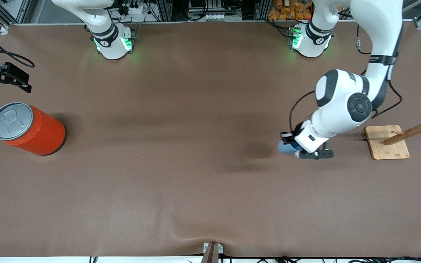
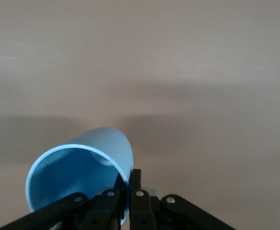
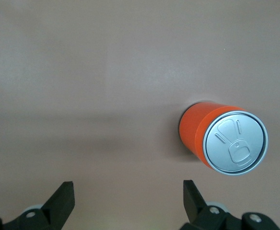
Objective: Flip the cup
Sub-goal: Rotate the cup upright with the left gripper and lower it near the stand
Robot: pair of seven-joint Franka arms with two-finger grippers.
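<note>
light-blue plastic is seen in the left pincer (image 2: 128, 194): the rim wall of the cup (image 2: 80, 175) is pinched between its two black fingers (image 2: 139, 199), which are closed tight on it. the cup is roughly upright, so its open mouth is seen by the left wrist camera. in the front view only a small blue bit of the cup (image 1: 286, 147) is seen under the left arm's white wrist, low over the brown table (image 1: 181, 164), toward the left arm's end. whether the cup touches the table cannot be told.

a wooden rack (image 1: 400, 137) with pegs is found on a flat square base, near the cup and closer to the left arm's end of the table.

the right pincer (image 3: 128, 201) is held wide open, with nothing between its fingers, high over the right arm's end of the table, where that arm waits. just beside that spot an orange can (image 1: 31, 128) is stood upright on the table. its grey lid (image 3: 235, 143) is marked with a pull-tab shape. no words or brand names can be read on anything.
</note>
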